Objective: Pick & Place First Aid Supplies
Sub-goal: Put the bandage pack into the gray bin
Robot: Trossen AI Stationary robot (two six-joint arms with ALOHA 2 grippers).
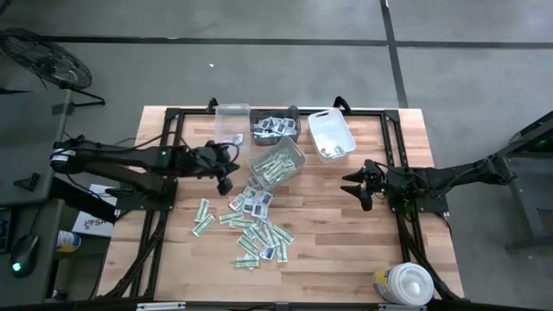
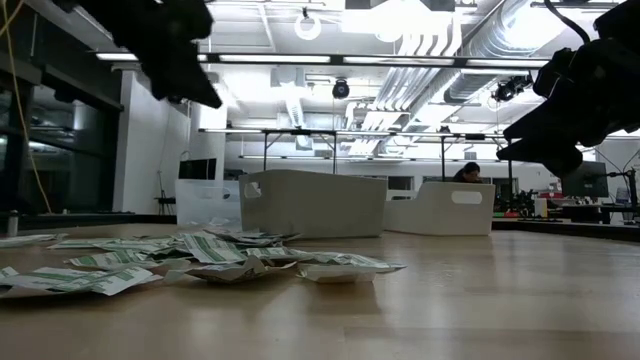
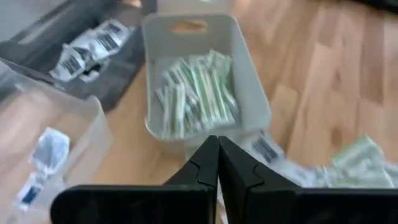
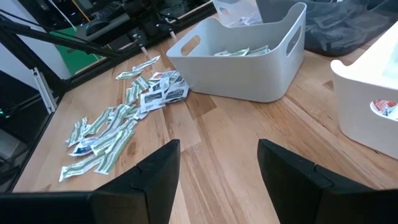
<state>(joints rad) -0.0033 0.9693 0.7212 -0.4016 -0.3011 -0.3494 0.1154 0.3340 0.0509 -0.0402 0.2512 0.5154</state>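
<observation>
Beside the grey bin (image 1: 278,162), the left gripper (image 1: 225,183) is pressed together, empty, with scattered packets (image 1: 255,226) just past it.

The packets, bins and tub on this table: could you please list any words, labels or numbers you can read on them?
None can be read.
White packets in the dark bin: dark print, too blurred.
Green-and-white strips in the grey bin: print too small.
Loose packets on the table: dark print, illegible.
Round white tub: yellow and blue label, unreadable.
</observation>
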